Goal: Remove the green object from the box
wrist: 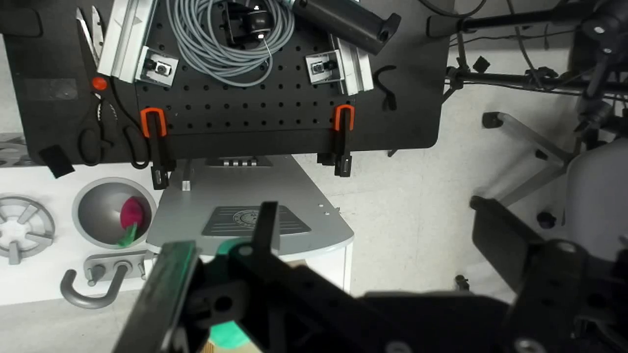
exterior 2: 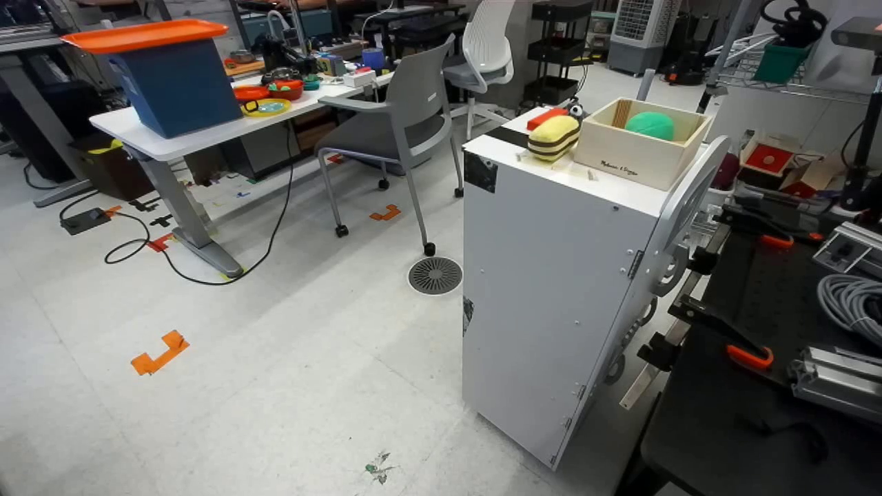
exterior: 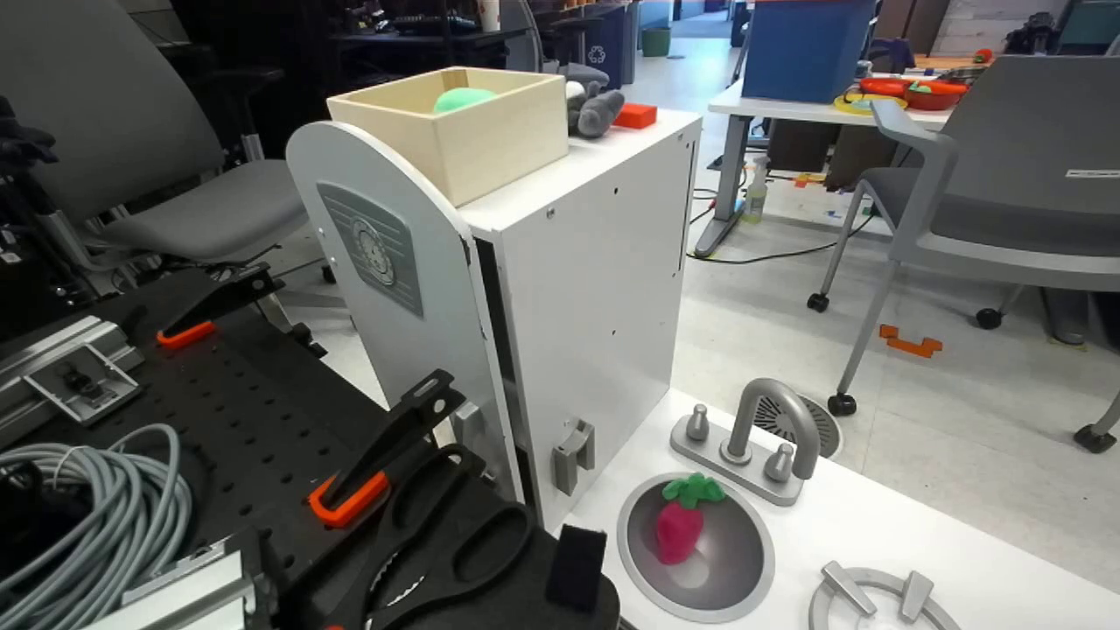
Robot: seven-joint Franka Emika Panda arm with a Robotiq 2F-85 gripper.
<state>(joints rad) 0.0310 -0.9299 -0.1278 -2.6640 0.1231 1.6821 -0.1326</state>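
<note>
Pale wood forms the open-topped box [exterior: 507, 136], which sits on top of the white cabinet [exterior: 604, 254]; in both exterior views the rounded green object [exterior: 462, 99] lies inside it, its lower part hidden by the near wall. In the wrist view the gripper [wrist: 373, 200] blocks much of the box, with green and pale wood glimpsed past its dark parts; its fingers [wrist: 266, 225] stand wide apart, and nothing is seen held between them. How far it is from the box cannot be told. Just beside the box, a striped yellow toy [exterior 2: 553, 136] and a grey plush [exterior: 598, 112] rest on the cabinet, and a red block [exterior: 636, 115] lies farther from the box. Well below the box, a leafy pink toy [exterior: 679, 529] lies in the round sink [exterior: 735, 560].
</note>
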